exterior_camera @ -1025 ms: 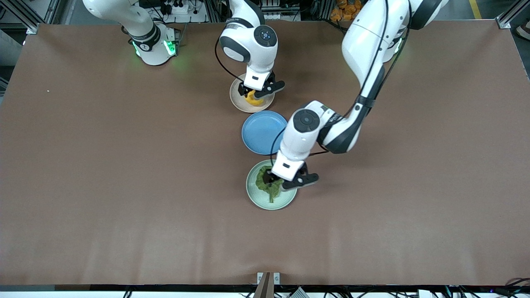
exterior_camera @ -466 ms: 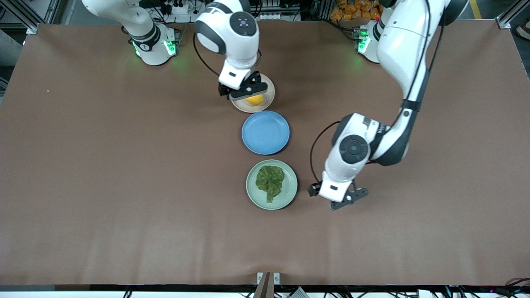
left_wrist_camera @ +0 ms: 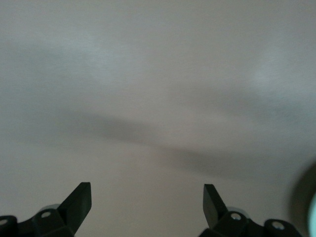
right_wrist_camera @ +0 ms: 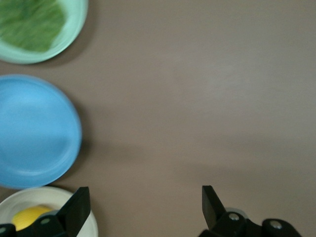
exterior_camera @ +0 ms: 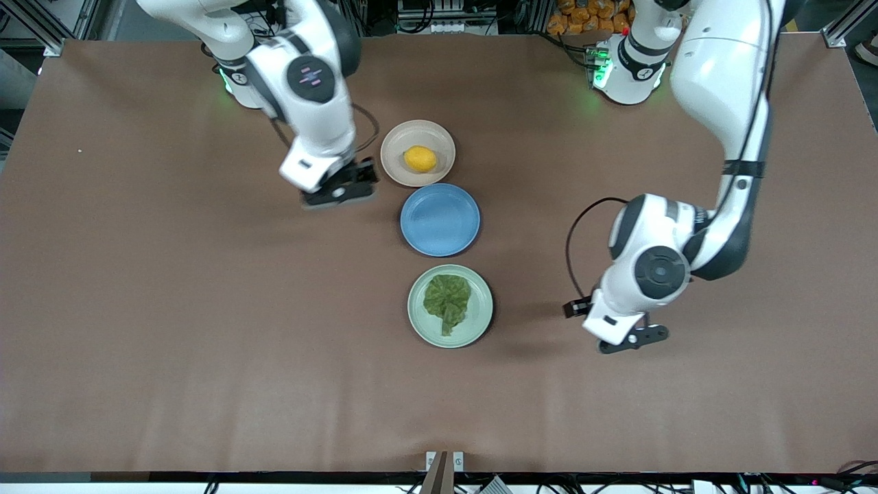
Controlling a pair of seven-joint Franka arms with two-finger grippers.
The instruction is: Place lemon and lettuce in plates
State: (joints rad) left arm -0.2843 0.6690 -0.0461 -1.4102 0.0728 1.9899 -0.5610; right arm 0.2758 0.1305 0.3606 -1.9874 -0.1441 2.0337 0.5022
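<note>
The lemon (exterior_camera: 420, 158) lies in the beige-pink plate (exterior_camera: 398, 140); it also shows in the right wrist view (right_wrist_camera: 28, 217) on that plate (right_wrist_camera: 74, 217). The lettuce (exterior_camera: 447, 300) lies flat in the mint green plate (exterior_camera: 484, 312), seen in the right wrist view too (right_wrist_camera: 32, 22) on its plate (right_wrist_camera: 74, 29). My right gripper (exterior_camera: 339, 190) is open and empty over bare table beside the beige-pink plate, toward the right arm's end. My left gripper (exterior_camera: 621, 337) is open and empty over bare table beside the mint plate, toward the left arm's end.
An empty blue plate (exterior_camera: 440, 219) sits between the two plates, also in the right wrist view (right_wrist_camera: 37, 131). Brown table stretches wide around the row of plates. The left wrist view shows only bare table between its fingertips (left_wrist_camera: 81, 197).
My right gripper let go of the lemon and drew away from the beige-pink plate. My left gripper left the lettuce in the mint plate and moved off toward the left arm's end.
</note>
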